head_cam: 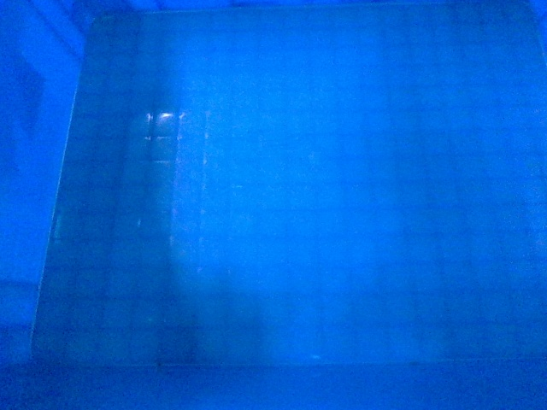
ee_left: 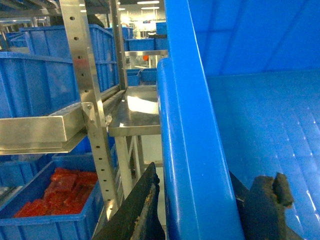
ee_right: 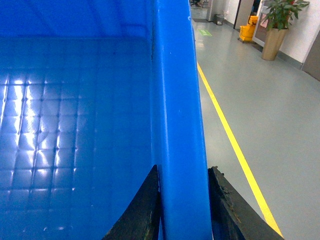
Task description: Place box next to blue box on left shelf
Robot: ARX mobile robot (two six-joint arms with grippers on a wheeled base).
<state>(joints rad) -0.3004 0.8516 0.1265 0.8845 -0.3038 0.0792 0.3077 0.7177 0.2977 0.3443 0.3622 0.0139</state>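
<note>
the box [head_cam: 291, 213] is up in the air between the two arms, carried so close in front of the robot that the head view is nothing but its gridded floor and a strip of rim. each arm takes one long side by the thick rim, which makes sense: the rim is the only part narrow enough to pinch, and a hold on opposite sides keeps such a wide crate level.

the left gripper [ee_left: 210, 205] straddles the left rim, one black finger outside the wall and the other inside over the floor, clenched on the box as far as i can see, though the inner finger sits a little off the wall. the right gripper [ee_right: 182, 200] is clamped on the right rim, both fingers pressed against it.

off to the left stands the metal shelf [ee_left: 135, 117] with its perforated upright post [ee_left: 87, 100]. a bare steel level shows just beside the carried rim, and blue crates [ee_left: 35, 82] sit on the levels further left. lower down, a crate of red parts [ee_left: 60, 192] rests near the floor. to the right, the floor [ee_right: 260, 100] runs off with a yellow line [ee_right: 225, 125] toward a potted plant [ee_right: 277, 25].

judging by this, the box is beside the shelf but not yet set down; it needs swinging left onto the steel level beside a blue crate.
</note>
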